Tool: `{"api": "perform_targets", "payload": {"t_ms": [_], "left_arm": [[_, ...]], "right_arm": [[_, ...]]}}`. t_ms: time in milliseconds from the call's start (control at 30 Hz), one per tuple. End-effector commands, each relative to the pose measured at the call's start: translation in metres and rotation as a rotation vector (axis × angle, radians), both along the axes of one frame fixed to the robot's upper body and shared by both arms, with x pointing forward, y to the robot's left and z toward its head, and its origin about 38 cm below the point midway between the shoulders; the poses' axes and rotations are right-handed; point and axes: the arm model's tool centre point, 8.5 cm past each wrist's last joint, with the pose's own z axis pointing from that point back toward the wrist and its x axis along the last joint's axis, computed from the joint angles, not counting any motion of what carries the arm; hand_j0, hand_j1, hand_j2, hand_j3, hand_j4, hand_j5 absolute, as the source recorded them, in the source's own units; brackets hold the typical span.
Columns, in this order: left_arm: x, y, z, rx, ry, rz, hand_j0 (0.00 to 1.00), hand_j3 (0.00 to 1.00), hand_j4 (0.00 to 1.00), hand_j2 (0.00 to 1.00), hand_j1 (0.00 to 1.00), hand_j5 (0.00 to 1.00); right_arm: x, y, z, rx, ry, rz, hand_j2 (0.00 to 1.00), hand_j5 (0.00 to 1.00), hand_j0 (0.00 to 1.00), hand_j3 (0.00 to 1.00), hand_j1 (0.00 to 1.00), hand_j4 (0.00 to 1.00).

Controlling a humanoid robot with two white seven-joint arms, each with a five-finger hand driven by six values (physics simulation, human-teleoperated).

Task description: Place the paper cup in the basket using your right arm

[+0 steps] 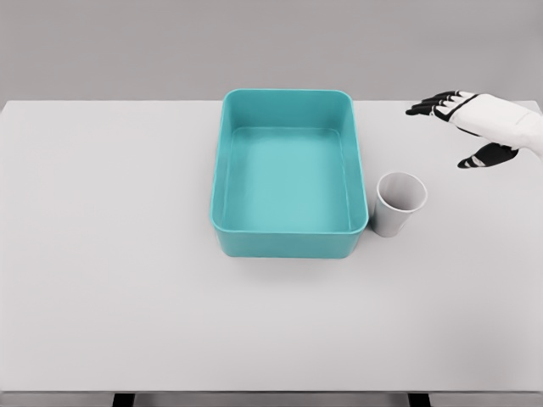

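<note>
A white paper cup (398, 204) stands upright on the table just right of the teal basket (288, 244), close to its front right corner. The basket is a rectangular tub with nothing inside. My right hand (454, 131) hovers at the far right, up and to the right of the cup, well apart from it. Its black fingers (428, 106) are spread and point left, the thumb hangs lower, and it holds nothing. My left arm does not show.
The white table (110, 254) spreads wide on the left and in front of the basket. Its front edge runs along the bottom of the view and its far edge lies just behind the basket.
</note>
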Motion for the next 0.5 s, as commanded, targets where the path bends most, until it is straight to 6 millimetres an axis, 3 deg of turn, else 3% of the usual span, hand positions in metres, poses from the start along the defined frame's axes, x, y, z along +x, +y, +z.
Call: {"api": "perform_targets", "payload": {"t_ms": [0, 167, 233, 367, 467], "left_arm": [[0.0, 0.0, 0.0, 0.001, -0.001, 0.001, 1.0, 1.0, 1.0, 1.0, 1.0, 1.0], [0.0, 0.0, 0.0, -0.001, 0.001, 0.0, 1.0, 1.0, 1.0, 1.0, 1.0, 1.0], [0.0, 0.0, 0.0, 0.0, 0.001, 0.001, 1.0, 1.0, 1.0, 1.0, 1.0, 1.0], [0.0, 0.0, 0.0, -0.001, 0.001, 0.0, 1.0, 1.0, 1.0, 1.0, 1.0, 1.0], [0.0, 0.0, 0.0, 0.0, 0.0, 0.001, 1.0, 1.0, 1.0, 1.0, 1.0, 1.0]], "right_arm": [[0.0, -0.001, 0.001, 0.007, -0.002, -0.003, 1.0, 1.0, 1.0, 1.0, 1.0, 1.0], [0.0, -0.004, 0.001, 0.014, 0.003, -0.014, 1.0, 1.0, 1.0, 1.0, 1.0, 1.0], [-0.007, -0.021, 0.004, -0.023, 0.009, -0.023, 1.0, 1.0, 1.0, 1.0, 1.0, 1.0], [-0.015, -0.037, 0.016, -0.046, -0.016, -0.019, 1.0, 1.0, 1.0, 1.0, 1.0, 1.0], [-0.02, -0.041, 0.003, 0.067, 0.031, -0.046, 1.0, 1.0, 1.0, 1.0, 1.0, 1.0]]}}
